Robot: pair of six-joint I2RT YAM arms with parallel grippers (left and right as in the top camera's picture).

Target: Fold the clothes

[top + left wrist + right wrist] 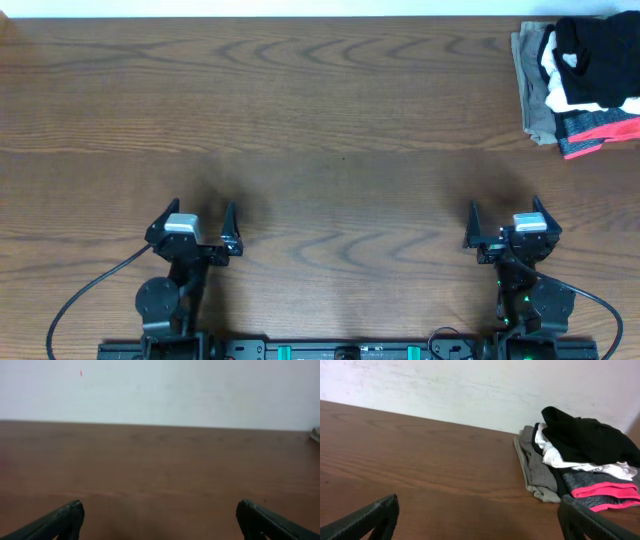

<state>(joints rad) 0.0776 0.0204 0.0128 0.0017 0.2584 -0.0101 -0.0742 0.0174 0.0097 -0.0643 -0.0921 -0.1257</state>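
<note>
I am holding my left gripper raised near my own edge of the brown wooden table, and its jaws are standing wide apart, with only bare wood grain showing between the two dark fingers in the left wrist view. My right gripper is sitting level with it on the other side, well apart from it, and its jaws are gaping just as wide (nothing is lying between them but tabletop). The black short-sleeved shirt is lying crumpled on top of a small pile of garments at the far right corner of the table, well away from both of my grippers; from the right wrist camera I am seeing it ahead and to the right, bunched up rather than spread flat. Under it a white garment is poking out in folds, and beneath that a dark garment with a red band is lying along the near side of the pile. A khaki-grey garment is lying at the bottom, its edge sticking out toward the left of the heap. Behind the table a pale wall is filling the background.
</note>
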